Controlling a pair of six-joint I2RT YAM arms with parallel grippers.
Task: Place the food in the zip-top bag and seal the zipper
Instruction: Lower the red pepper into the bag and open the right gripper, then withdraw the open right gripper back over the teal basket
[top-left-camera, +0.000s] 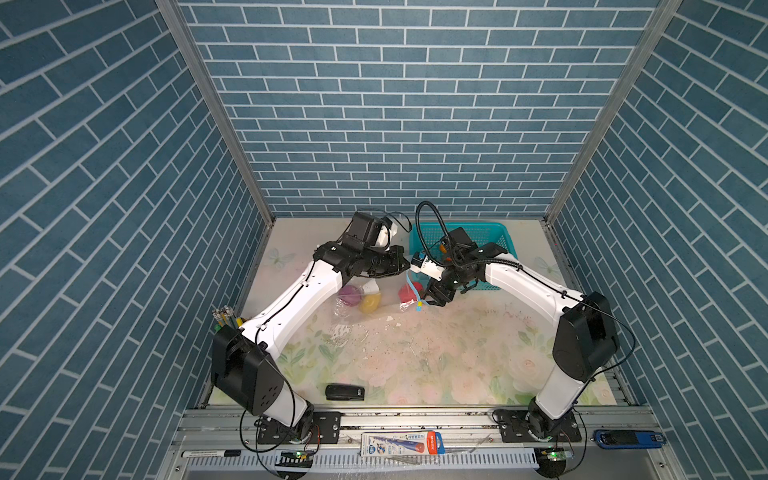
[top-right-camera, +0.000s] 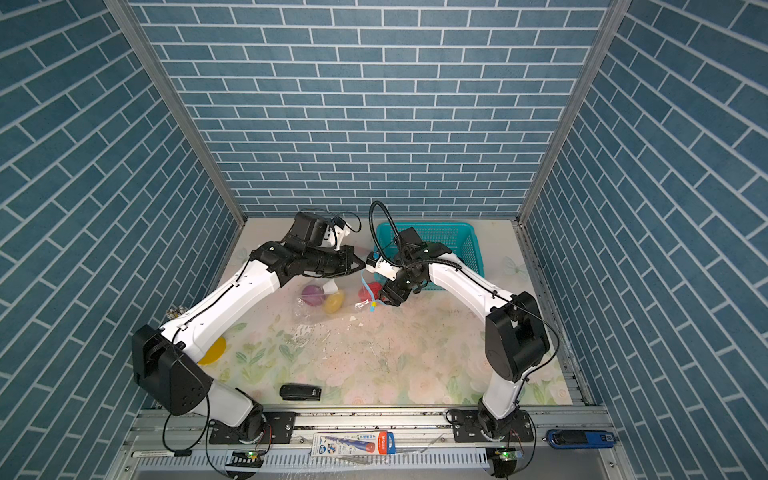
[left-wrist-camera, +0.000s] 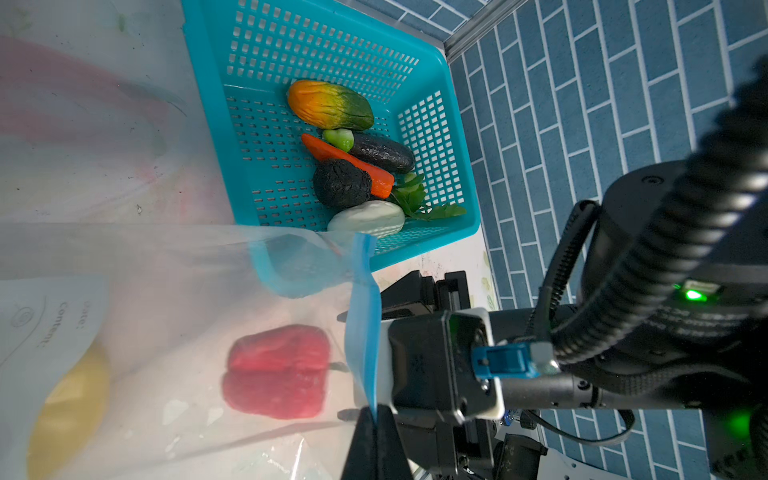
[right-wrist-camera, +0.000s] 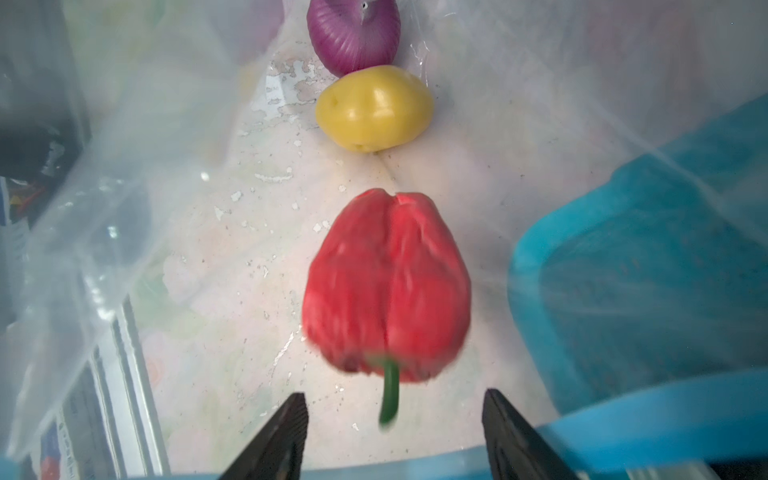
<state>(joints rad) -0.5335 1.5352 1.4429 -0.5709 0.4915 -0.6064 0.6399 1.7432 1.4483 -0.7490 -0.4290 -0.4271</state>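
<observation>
Red pepper is inside the zip-top bag just ahead of the open right tool; left tool pinches the zipper.

Test booth with blue brick-pattern walls.
Three walls meet at grey metal corner posts; the surface has a pale floral print.

Left arm: reaches from front base toward far centre, elbow out, forearm near level. Left gripper: jaws fully closed, pinching zipper. Right arm: reaches toward far centre, wrist angled down. Right gripper: jaws wide apart, nothing between fingers. Left gripper tip just beside right wrist; contact not discernible.
</observation>
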